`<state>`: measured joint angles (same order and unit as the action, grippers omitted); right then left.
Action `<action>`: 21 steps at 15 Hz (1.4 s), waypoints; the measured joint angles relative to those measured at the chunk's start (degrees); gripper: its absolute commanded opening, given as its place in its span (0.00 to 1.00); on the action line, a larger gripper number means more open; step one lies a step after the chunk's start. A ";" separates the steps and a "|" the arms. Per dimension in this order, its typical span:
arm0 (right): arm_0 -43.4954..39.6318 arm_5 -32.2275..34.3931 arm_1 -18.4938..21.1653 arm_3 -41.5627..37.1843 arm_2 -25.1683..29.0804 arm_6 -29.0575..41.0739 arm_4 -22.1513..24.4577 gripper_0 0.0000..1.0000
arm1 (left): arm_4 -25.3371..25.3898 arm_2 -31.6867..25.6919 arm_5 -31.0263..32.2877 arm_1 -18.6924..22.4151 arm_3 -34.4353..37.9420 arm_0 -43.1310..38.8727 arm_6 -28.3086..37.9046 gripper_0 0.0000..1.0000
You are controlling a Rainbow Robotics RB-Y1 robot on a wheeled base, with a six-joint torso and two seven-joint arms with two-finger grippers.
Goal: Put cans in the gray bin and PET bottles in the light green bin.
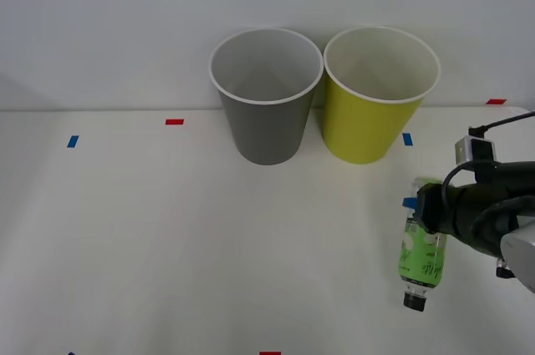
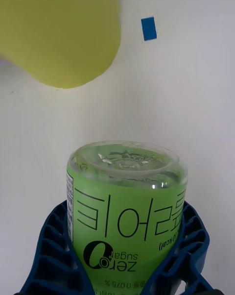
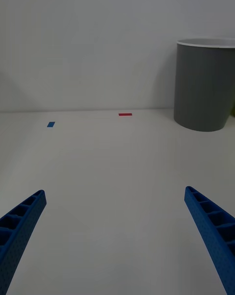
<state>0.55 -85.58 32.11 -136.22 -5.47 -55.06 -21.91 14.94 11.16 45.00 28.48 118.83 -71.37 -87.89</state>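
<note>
My right gripper [image 1: 425,215] is shut on the PET bottle [image 1: 420,256], a small bottle with a bright green label. Its black cap points toward the table's front edge and its clear base [image 2: 126,160] faces the bins. It is held at the right side of the table, in front of and to the right of the light green bin [image 1: 368,125]. The gray bin [image 1: 266,117] stands upright just left of it, the two almost touching. The left wrist view has my left gripper [image 3: 113,193] open over bare table, the gray bin [image 3: 205,91] far ahead. Cans are out of view.
Small red [image 1: 174,122] and blue [image 1: 73,141] tape marks dot the white table [image 1: 167,230]. A blue mark [image 2: 148,28] lies beside the light green bin [image 2: 58,30]. A white wall rises right behind the bins.
</note>
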 measured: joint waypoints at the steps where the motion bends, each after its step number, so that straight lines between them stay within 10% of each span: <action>1: -1.34 0.50 -1.33 -1.94 1.39 -3.94 1.32 0.00 | 0.00 0.00 0.00 0.00 0.00 0.00 0.00 0.98; 7: -7.10 5.40 -7.12 -12.90 5.63 -17.06 11.26 0.00 | 0.00 0.00 0.00 0.00 0.00 0.00 0.00 0.97; 21: -2.35 13.57 -15.49 -13.78 2.67 -16.03 28.21 0.00 | 0.00 0.00 0.00 0.00 0.00 0.00 0.00 0.98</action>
<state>-1.80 -72.02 16.62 -150.00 -2.80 -71.08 6.29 14.94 11.16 45.00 28.48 118.83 -71.37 -87.89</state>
